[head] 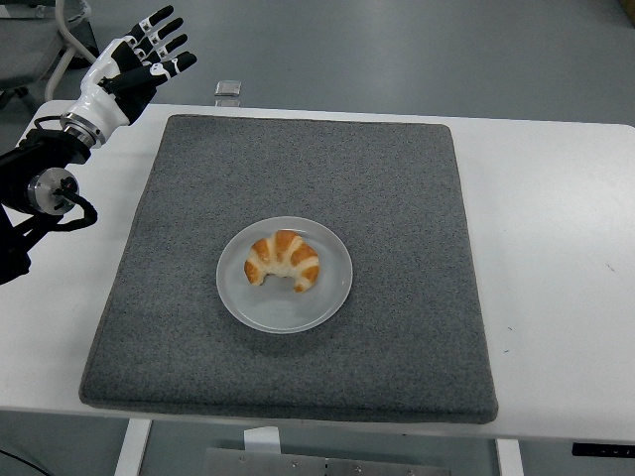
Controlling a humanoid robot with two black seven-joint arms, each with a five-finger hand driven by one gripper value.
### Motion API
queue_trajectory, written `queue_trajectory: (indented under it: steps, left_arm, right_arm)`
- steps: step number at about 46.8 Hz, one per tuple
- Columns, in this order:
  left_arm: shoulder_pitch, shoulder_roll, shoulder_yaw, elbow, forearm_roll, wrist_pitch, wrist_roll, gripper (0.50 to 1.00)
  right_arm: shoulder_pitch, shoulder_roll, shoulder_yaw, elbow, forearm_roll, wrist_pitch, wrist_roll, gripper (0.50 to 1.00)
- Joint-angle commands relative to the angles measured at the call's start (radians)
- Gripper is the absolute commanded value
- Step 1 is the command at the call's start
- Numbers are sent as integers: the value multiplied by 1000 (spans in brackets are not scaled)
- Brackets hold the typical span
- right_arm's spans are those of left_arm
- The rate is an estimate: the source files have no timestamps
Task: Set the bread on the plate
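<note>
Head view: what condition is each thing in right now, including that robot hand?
Curved golden bread with white stripes: lying on the plate, untouched.
Round white plate: flat on the mat, holding the bread.
Grey felt mat: flat on the white table.
Left hand: raised, fingers spread, empty.
</note>
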Motion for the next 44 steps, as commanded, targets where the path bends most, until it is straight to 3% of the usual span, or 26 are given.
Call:
queue_trajectory:
  steps: [1,21,44]
  left_arm:
    - [1,-13,0,25,-11,-6,0,988]
    - [22,-36,-1,45,-110,-6,15,988]
    - [25,-36,-1,43,-109,-11,21,988]
  right_arm:
    - [0,0,0,0,0,0,0,930]
    - [0,0,0,0,0,0,0,930]
    - [-2,0,-6,5,-11,1,1,930]
